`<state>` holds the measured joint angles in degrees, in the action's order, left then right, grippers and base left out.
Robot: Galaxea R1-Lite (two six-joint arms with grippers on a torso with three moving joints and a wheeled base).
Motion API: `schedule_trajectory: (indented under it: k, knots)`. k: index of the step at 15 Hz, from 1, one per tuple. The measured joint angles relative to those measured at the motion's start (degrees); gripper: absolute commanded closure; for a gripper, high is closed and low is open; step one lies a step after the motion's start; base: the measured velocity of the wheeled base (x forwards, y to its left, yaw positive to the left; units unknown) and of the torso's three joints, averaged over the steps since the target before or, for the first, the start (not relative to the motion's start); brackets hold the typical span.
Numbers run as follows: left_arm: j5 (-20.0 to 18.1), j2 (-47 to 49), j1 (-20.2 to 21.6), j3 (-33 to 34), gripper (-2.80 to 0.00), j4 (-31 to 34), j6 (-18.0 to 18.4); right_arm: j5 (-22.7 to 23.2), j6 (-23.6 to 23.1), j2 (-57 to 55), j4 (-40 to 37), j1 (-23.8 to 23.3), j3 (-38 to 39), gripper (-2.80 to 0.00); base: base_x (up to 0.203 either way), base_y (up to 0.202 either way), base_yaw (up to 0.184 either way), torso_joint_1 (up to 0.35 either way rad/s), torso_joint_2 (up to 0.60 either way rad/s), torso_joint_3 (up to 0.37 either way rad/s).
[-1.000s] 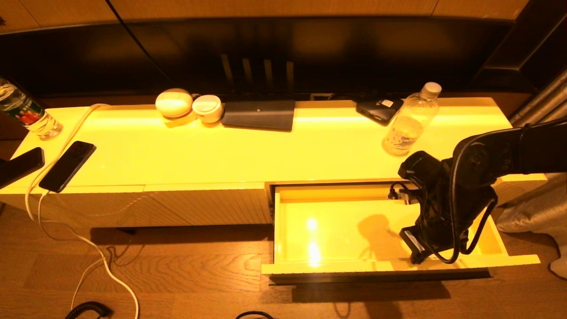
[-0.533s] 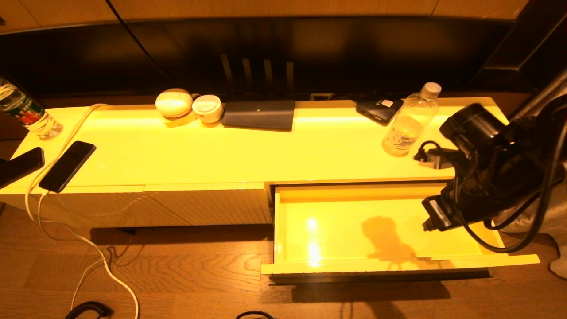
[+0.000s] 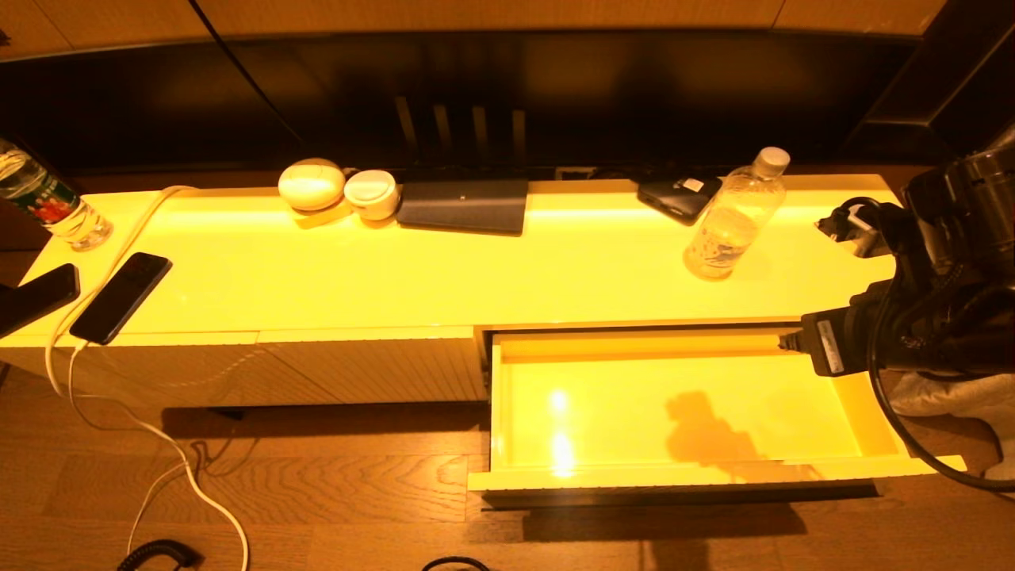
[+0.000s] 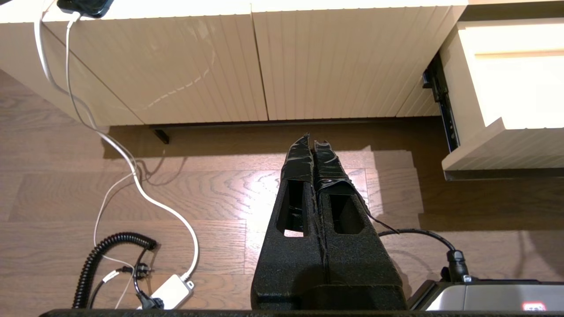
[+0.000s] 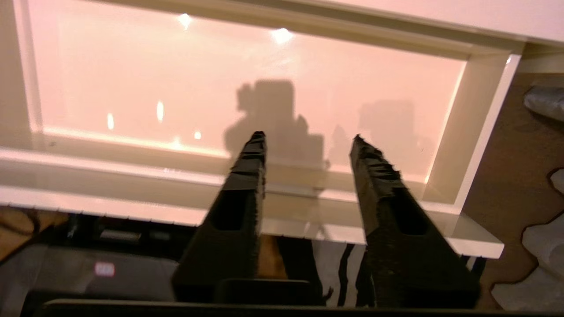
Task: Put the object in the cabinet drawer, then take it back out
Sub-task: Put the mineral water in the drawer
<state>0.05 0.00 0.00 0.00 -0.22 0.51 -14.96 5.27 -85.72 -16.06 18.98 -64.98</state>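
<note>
The clear bottle (image 3: pixel 733 218) with a white cap stands upright on the cabinet top at the right, untouched. Below it the pale-yellow drawer (image 3: pixel 674 474) is pulled out, and nothing lies on its glossy floor except the arm's shadow. My right arm (image 3: pixel 928 317) hangs at the drawer's right end, apart from the bottle. In the right wrist view the right gripper (image 5: pixel 308 136) is open and empty, looking down past the drawer's front rim (image 5: pixel 132 202). My left gripper (image 4: pixel 309 138) is shut and empty, low over the wooden floor before the closed ribbed fronts, left of the drawer (image 4: pixel 506 145).
A bottle with a green-and-red label (image 3: pixel 47 202) stands at the far left of the top, with two phones (image 3: pixel 120 296) and a white cable (image 3: pixel 119 238). Two white round items (image 3: pixel 311 184), a dark flat device (image 3: pixel 464 205) and a dark box (image 3: pixel 679 194) line the back. Cables (image 4: pixel 132 176) lie on the floor.
My right arm has risen out of the open drawer and swung right, toward the cabinet's right end. The bottle and the drawer have not moved.
</note>
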Motion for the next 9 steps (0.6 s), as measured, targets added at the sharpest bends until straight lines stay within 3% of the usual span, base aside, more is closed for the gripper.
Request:
schedule_trajectory:
  k: [3,9]
  knots:
    - [0.0,0.0,0.0,0.0,0.0,0.0,0.0,-3.9,-0.2,0.6,15.0,0.0,7.6,-2.8,0.0,0.0,0.0,0.0,0.0,0.0]
    - [0.0,0.0,0.0,0.0,0.0,0.0,0.0,-4.8,-4.8,-6.0,47.5,0.0,15.9,-2.8,0.0,0.0,0.0,0.0,0.0,0.0]
